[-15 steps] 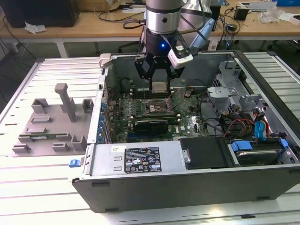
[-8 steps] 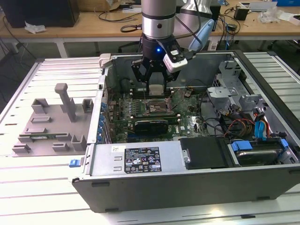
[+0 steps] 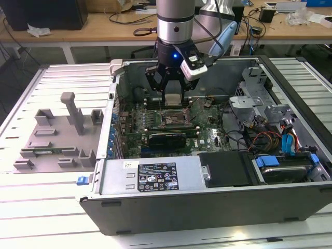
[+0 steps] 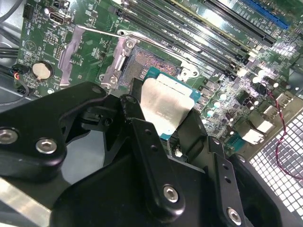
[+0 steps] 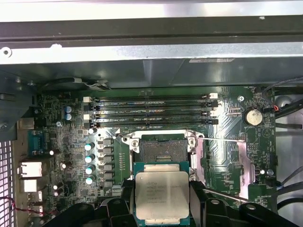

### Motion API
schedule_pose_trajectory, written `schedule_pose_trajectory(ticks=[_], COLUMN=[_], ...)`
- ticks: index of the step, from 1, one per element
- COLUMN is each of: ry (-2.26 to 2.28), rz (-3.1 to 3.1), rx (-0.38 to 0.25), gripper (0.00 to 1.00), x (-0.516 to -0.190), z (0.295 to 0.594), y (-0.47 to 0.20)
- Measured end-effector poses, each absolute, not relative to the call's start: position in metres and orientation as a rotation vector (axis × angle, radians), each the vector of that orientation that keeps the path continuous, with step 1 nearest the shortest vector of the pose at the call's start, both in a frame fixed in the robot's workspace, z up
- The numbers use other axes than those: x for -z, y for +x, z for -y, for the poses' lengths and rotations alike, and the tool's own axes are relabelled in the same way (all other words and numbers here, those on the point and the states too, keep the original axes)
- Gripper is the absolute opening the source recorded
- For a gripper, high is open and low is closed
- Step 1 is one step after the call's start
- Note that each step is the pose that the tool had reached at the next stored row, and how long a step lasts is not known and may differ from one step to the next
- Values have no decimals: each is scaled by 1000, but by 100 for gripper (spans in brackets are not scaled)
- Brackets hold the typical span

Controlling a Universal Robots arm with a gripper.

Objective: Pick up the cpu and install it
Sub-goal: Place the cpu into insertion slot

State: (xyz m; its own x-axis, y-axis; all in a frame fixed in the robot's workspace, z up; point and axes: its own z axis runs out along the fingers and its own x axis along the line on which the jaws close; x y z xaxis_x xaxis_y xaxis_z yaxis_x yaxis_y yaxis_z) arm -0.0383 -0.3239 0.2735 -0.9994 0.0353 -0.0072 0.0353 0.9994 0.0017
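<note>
One chip, one socket, and they haven't met yet. The gripper (image 3: 173, 101) has its fingers closed on the cpu (image 5: 162, 193), pinching it by two opposite edges with the silver top plate facing up and the chip looking level. You can see it well in both wrist views: black fingers (image 5: 197, 196) on either side, the green rim of the chip poking out between them.

The cpu is up in the air inside the computer case (image 3: 155, 207), over the middle of the motherboard (image 5: 222, 175). It hangs just above the socket (image 5: 161, 150) and clear of it, not touching anything but the fingers. The socket sits right beside the row of memory slots (image 5: 151, 109), towards the case's far wall in the exterior view. Its metal frame (image 5: 240, 158) looks flipped open to one side, with the thin lever (image 5: 222, 139) sticking out, so the contact bed is bare.

My read: picking up is done and this is the install part, at the carry-and-line-up stage. The grey tray (image 3: 57, 137) on the table next to the case has nothing to do with it now.

What seating it calls for, I reckon, is getting the chip square with the socket opening and centred over it, then going straight down and flat, no tilt. Those contacts are fragile, and a corner landing first or any sideways drag could bend them. I can't tell from here whether the chip's notches match the socket's keys.
</note>
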Motion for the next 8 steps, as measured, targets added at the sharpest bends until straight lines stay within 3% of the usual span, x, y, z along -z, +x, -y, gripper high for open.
schedule_pose_trajectory(ticks=[8], ry=[55], rz=[-3134], rx=[-2], gripper=[55], x=[-273], z=[324], y=[-38])
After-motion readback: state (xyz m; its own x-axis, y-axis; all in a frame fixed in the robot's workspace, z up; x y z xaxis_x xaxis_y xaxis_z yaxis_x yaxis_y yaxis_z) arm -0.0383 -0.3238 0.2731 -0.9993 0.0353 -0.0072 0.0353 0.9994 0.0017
